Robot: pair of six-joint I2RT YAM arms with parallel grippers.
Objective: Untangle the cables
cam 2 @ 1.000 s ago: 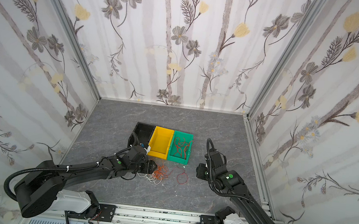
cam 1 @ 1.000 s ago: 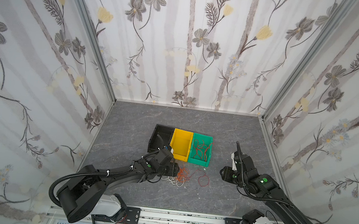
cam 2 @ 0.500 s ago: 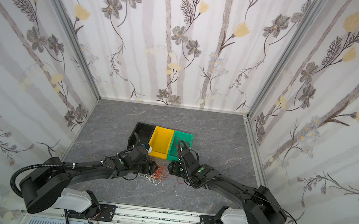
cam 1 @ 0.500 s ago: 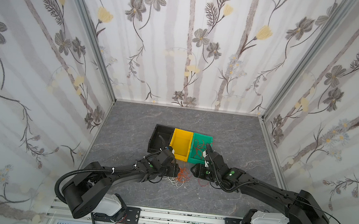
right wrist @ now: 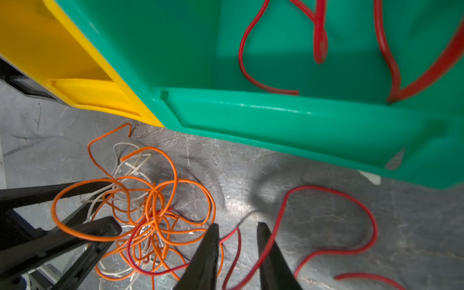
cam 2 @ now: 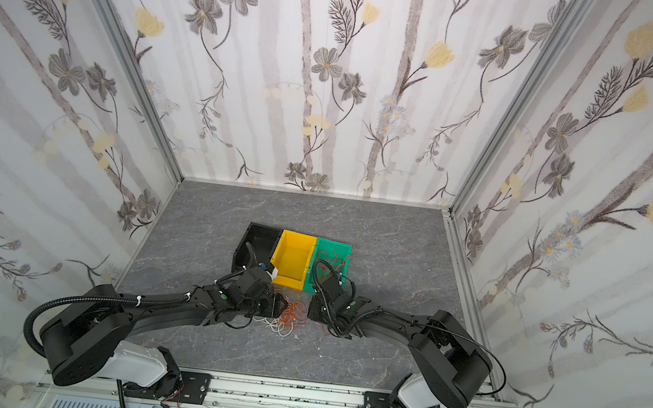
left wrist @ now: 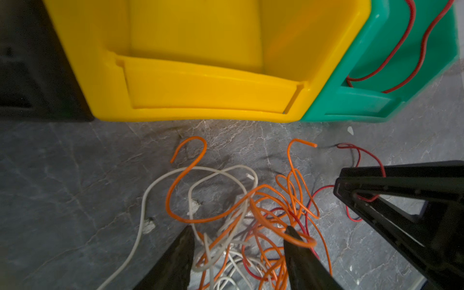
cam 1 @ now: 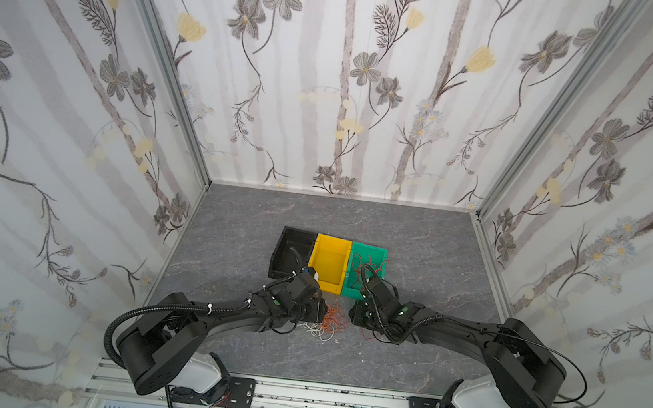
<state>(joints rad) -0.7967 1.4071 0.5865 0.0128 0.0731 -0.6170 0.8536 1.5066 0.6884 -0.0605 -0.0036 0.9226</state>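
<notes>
Left arm (cam 1: pixel 219 318): low, reaching to the centre; left fingers (left wrist: pixel 175 258) spread wide, straddling the cables (left wrist: pixel 251 213), an orange-and-white tangle lying before the yellow bin (cam 1: pixel 332 251).
Right arm (cam 1: pixel 460 333): low, mirrored; right fingers (right wrist: pixel 206 256) narrow, with a loose red cable (right wrist: pixel 326 190) between them, unpinched.
Surface (cam 1: pixel 396 238): grey, marbled; floral walls (cam 1: pixel 329 88) enclose it.
Behind: black bin (cam 1: pixel 284 250), yellow bin, green bin (cam 1: pixel 370 248) holding more red cable.

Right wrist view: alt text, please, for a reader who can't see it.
The right tool, narrowly open, straddles a loose red cable on the grey table. Beside it the left tool sits in an orange-and-white cable tangle, before a green bin holding more red cables.
</notes>
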